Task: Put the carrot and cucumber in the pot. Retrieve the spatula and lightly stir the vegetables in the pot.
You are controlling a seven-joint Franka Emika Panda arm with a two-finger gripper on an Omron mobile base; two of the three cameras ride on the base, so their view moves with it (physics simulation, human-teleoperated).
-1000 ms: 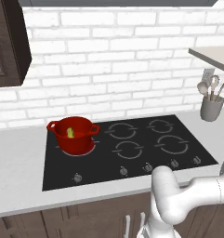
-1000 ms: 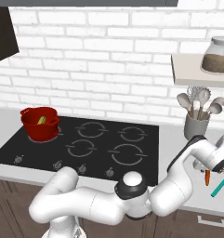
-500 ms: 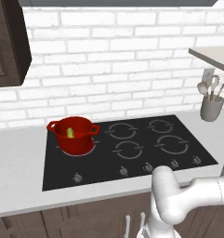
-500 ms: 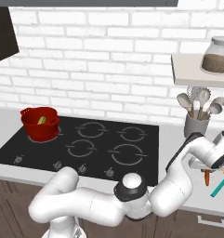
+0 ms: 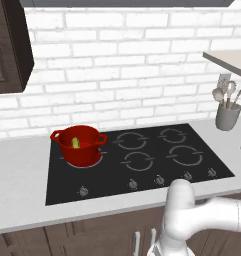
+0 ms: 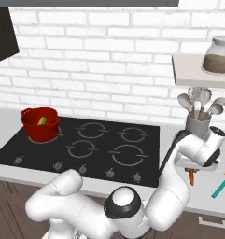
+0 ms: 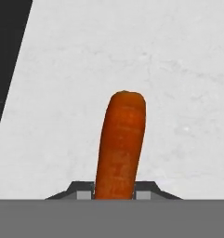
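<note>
Gripper (image 7: 114,193) clenched on carrot (image 7: 120,144), center of hand view; cucumber (image 5: 75,143) in pot (image 5: 79,145), frame left; spatula (image 6: 222,181) lower right.

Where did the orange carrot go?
The carrot is pinched in the gripper at the right end of the counter, right of the stove and below the utensil holder, beside the spatula.
</note>
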